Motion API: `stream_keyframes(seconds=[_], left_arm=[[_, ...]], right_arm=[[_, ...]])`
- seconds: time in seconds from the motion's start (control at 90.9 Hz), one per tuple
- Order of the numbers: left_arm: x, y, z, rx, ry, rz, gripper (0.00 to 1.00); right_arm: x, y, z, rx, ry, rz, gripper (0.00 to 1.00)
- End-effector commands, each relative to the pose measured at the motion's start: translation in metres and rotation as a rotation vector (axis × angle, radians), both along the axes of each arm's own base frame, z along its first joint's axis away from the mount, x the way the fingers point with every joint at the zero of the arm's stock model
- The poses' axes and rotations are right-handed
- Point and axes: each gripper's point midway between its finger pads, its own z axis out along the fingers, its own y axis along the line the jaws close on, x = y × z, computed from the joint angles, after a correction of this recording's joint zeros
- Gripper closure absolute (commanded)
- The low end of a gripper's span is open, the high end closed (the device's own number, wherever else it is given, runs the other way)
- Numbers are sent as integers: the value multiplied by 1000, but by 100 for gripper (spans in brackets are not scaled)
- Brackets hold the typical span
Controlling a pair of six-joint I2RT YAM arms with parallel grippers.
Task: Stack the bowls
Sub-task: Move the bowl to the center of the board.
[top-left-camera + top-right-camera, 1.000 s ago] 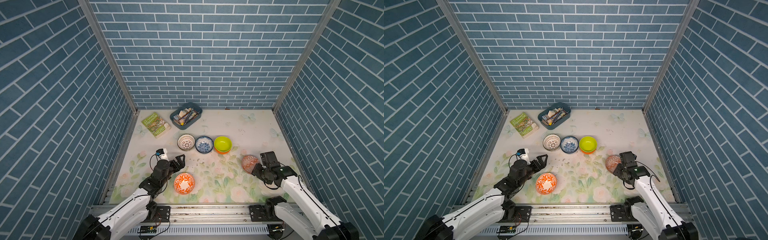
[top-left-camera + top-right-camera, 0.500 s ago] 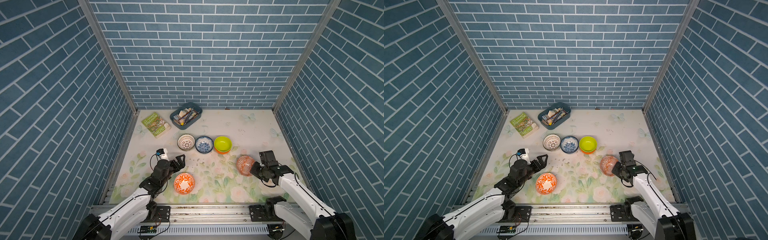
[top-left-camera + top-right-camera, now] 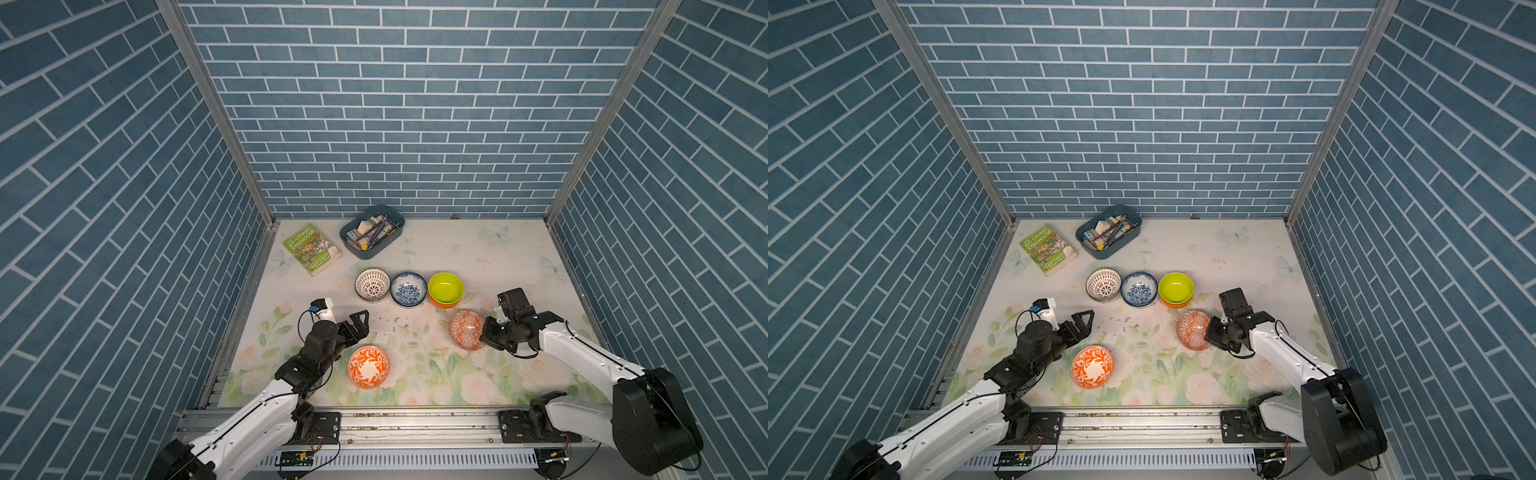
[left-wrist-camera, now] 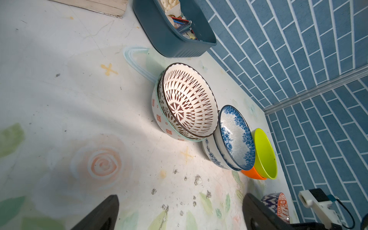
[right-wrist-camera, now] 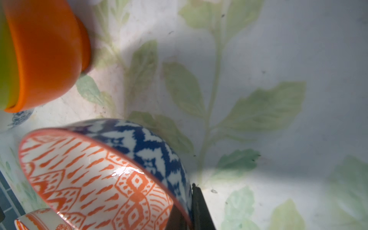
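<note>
Two bowls are unstacked: the right gripper (image 3: pixel 483 333) is pinched tight on the rim of one orange-white patterned bowl (image 3: pixel 465 336), tipped on edge near the lime-green bowl (image 3: pixel 445 286) nested in the orange bowl (image 3: pixel 444 303). The left gripper (image 3: pixel 358 325) hangs wide apart, empty, beside the other orange-white bowl (image 3: pixel 368 367) on the desk (image 3: pixel 457 249). Beyond, the lattice bowl (image 3: pixel 372 284) sits in the grey-green bowl (image 4: pixel 161 119) and the blue floral pair (image 3: pixel 409 288) is nested too: three pairs made, I reckon, one tower yet to build.

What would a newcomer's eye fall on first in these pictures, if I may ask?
The right gripper, shut on the rim of a tilted orange-patterned bowl, beside the lime-green bowl nested in the plain orange bowl. Next, the open left gripper poised by the orange-swirl bowl at the front.
</note>
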Motion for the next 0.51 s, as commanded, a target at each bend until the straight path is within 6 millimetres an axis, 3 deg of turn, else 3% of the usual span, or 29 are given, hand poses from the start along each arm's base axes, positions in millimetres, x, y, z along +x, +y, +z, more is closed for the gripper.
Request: stream_keyframes(seconds=[0.0,0.319,0.396,0.495], left_arm=[[-6,3,3,11,26,-3,0],[-32,8,-14,23,120,-43,0],[-36,10,-15,31,132,-46,0],[-40,12,-12,51,140,-52,0]], right_arm=[[9,15,6,34,-20,79,100],[21,31,8,51,23,141,98],[20,34,8,42,36,161,92],[18,36,10,27,42,173,76]])
